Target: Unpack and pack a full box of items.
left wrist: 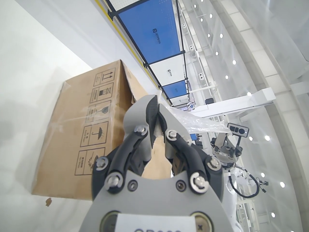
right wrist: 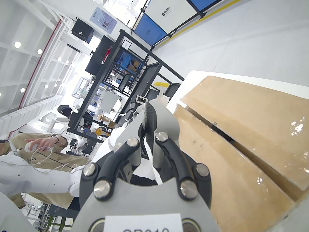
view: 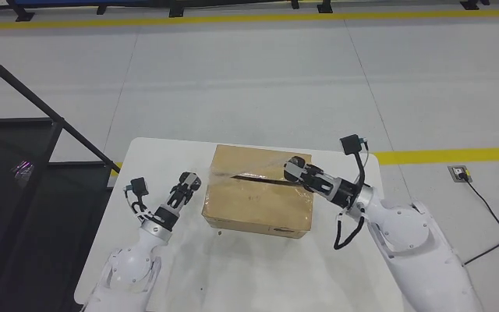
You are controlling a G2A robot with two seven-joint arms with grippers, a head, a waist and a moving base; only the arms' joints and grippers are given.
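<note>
brown cardboard box (view: 257, 204), top seam parted, clear tape (left wrist: 200, 121) pinched in closed right gripper (view: 293, 169); left gripper (view: 189, 182) closed

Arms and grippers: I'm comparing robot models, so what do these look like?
The left arm and right arm are glossy white rounded shells with black cables at the wrists. The left gripper and right gripper share grey metal bodies, black linkages with silver bolts, pale grey fingers with ribbed black pads, and a white printed label.

The box (view: 257, 199) blocks the table's (view: 249, 265) middle, loose tape (left wrist: 200, 121) strung over its top; passage lies along its front.
</note>
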